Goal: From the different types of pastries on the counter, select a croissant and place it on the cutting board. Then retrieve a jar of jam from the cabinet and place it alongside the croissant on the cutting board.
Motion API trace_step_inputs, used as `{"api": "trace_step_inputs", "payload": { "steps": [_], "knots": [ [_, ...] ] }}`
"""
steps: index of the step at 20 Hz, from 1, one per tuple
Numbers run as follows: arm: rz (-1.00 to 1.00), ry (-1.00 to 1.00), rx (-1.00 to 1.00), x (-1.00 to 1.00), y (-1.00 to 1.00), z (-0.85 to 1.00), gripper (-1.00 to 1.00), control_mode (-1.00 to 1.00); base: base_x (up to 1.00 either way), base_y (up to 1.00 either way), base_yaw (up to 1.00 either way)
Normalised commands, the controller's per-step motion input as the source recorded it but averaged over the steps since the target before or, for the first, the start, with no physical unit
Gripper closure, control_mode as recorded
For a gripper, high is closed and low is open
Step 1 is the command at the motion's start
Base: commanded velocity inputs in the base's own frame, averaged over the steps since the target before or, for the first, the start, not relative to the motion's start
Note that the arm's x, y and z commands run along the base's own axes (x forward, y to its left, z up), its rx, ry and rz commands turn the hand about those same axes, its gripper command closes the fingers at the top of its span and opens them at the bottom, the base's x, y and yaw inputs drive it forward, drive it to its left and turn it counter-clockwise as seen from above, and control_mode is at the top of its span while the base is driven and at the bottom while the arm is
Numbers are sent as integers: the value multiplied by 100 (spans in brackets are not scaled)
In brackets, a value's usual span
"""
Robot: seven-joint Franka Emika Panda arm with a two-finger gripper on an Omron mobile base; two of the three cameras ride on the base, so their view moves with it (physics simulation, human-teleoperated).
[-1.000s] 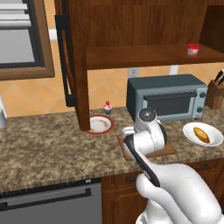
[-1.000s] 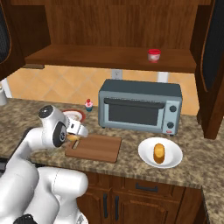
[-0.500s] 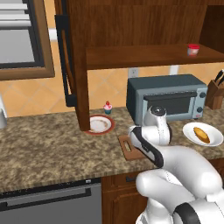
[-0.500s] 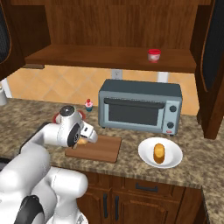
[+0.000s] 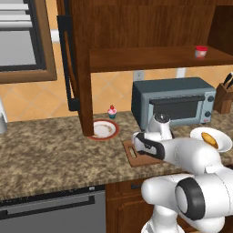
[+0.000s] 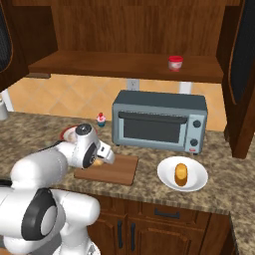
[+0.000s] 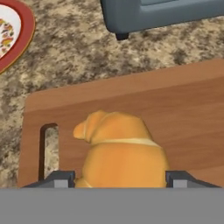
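Note:
My gripper (image 7: 119,177) is shut on the golden croissant (image 7: 120,151), which sits between both finger tips just over the slot-handle end of the reddish-brown cutting board (image 7: 175,109). From the right base view the gripper (image 6: 103,160) hangs low over the left end of the cutting board (image 6: 119,172) with the croissant (image 6: 98,162) under it. The jar of jam (image 6: 175,63) with its red lid stands on the cabinet shelf (image 6: 124,67). Behind the board on the counter (image 5: 45,154) is the pink cupcake (image 5: 112,111). An oblong orange-brown pastry (image 6: 181,173) lies on a white plate.
A grey toaster oven (image 6: 159,122) stands right behind the board. A red-rimmed plate (image 5: 103,129) lies left of the board. The open cabinet door (image 5: 75,68) with its black handle hangs down at the left. A knife block (image 5: 224,95) is at far right.
My arm has moved slightly right over the cutting board, carrying the croissant, and the hand has come down low over the board's handle end.

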Motion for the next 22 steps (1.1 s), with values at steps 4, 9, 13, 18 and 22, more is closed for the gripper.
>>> {"api": "trace_step_inputs", "payload": {
  "steps": [4,9,13,18,22],
  "knots": [
    [0,0,1,0,0,-4,-100,-100,0,0,0],
    [0,0,0,0,0,1,-100,-100,0,0,0],
    [0,0,0,0,0,19,-100,-100,0,0,0],
    [0,-8,1,-5,-8,78,-100,-100,0,0,0],
    [0,-5,8,-11,-31,99,-100,-100,0,0,0]
  ]
}}
